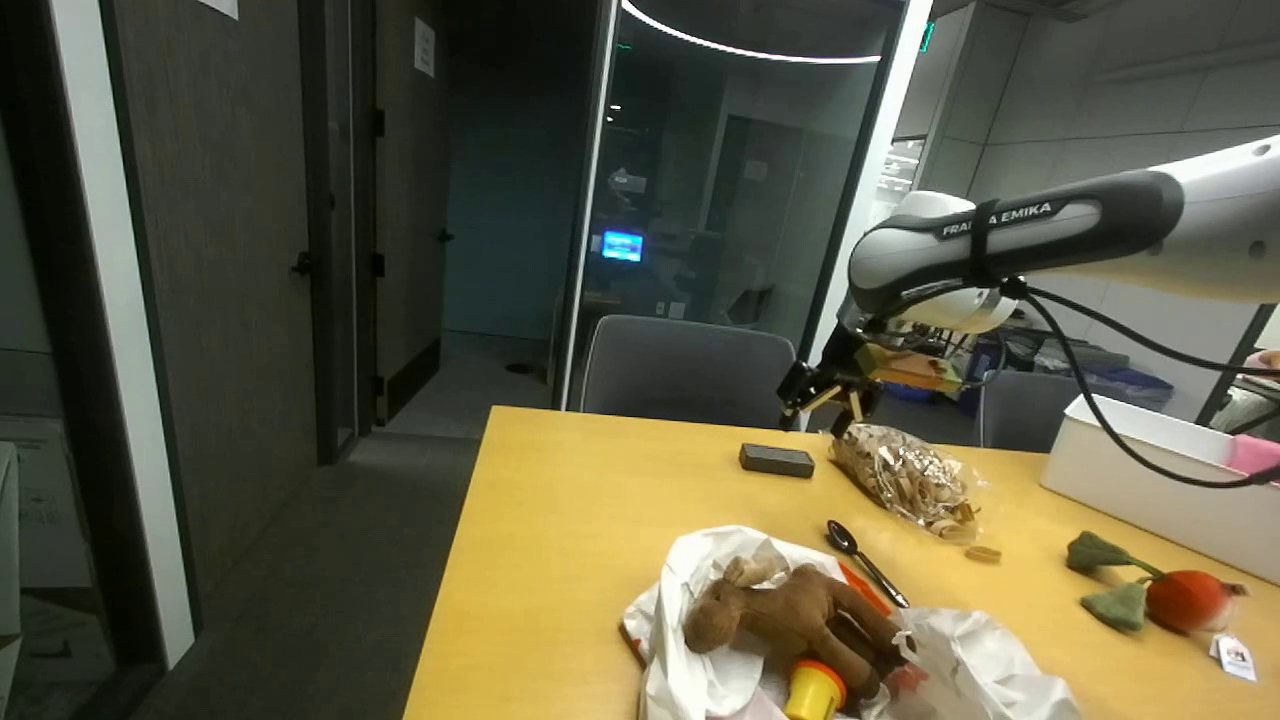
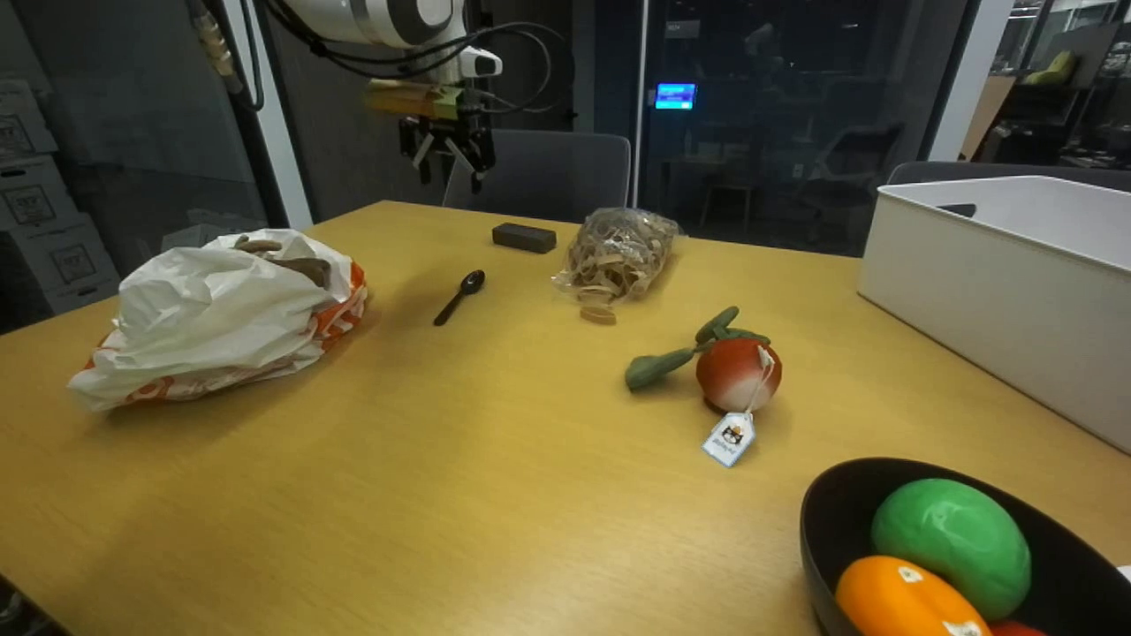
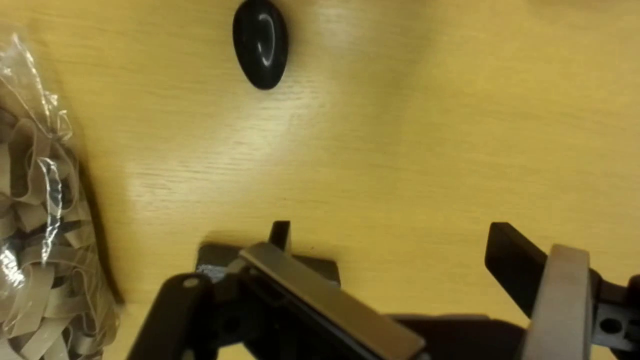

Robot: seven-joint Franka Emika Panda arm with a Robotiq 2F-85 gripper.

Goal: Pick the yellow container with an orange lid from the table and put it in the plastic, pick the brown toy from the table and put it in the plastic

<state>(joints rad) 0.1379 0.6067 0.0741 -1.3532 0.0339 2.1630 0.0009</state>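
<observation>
Both bagged, by the look of it

And there they are, the pair of them, tucked into the plastic bag [image 2: 239, 309] near the short edge of the counter [image 2: 495, 503]! The brown toy [image 1: 792, 608] lies in the open mouth; the yellow tub with the orange lid [image 1: 815, 692] looks tilted, just beside the toy's legs. Over by the long edge, where a grey chair [image 1: 690, 368] stands, the fingers [image 3: 515, 265] hang wide apart, nothing between them, well away from the bag. I'd call the job done.

But should either need reseating? The toy looks plush: light, squashy, forgiving. Go for the thick middle of the body, because a leg would likely flop and twist. The tub looks stiff and light, its smooth wall maybe slippery: square across the sides, below the lid, is the hold. And mind that bag! Thin, crinkly film; one snagged fold and the whole lot probably drags along with it.
</observation>
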